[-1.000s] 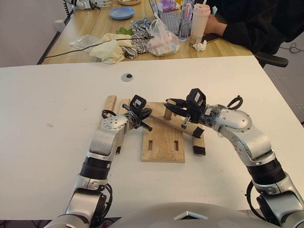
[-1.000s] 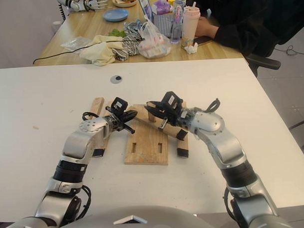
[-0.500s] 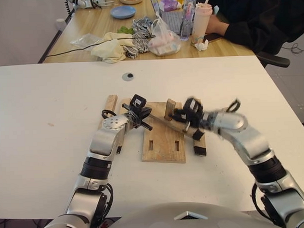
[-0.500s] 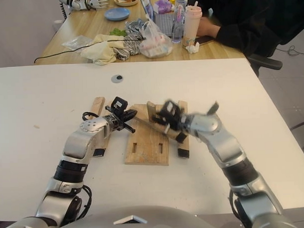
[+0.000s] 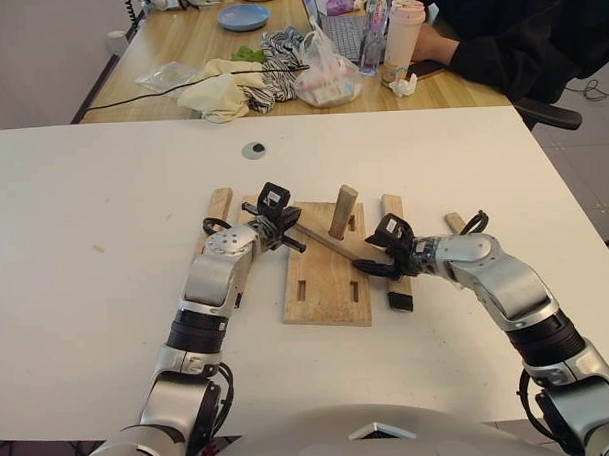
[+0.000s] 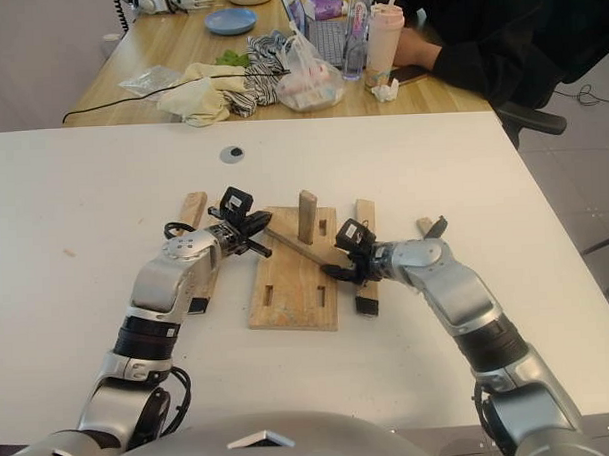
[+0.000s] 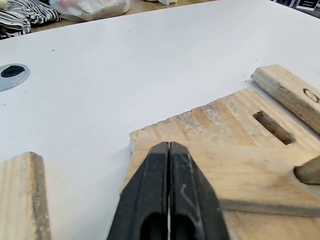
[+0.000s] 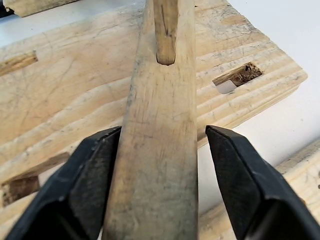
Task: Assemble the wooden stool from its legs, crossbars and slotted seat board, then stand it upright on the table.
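1. Wooden slotted seat board (image 5: 327, 292) is laid flat at mid-frame on the white table (image 5: 105, 245).
2. A leg (image 5: 330, 244) is laid diagonally across it, with one crossbar (image 5: 342, 211) set upright in its hole (slightly tilted).
3. The leg's lower-right end is straddled by the right gripper (image 8: 162, 132), fingers parted.
4. The left gripper (image 7: 169, 150), pinched closed on nothing, is held at the leg's upper-left end.

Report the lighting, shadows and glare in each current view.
Left eye view: soft, even light on the white table, no glare, faint shadow beside the slotted seat board. Left wrist view: thin shadow under the board's edge. Right wrist view: leg evenly lit, board slots dark.
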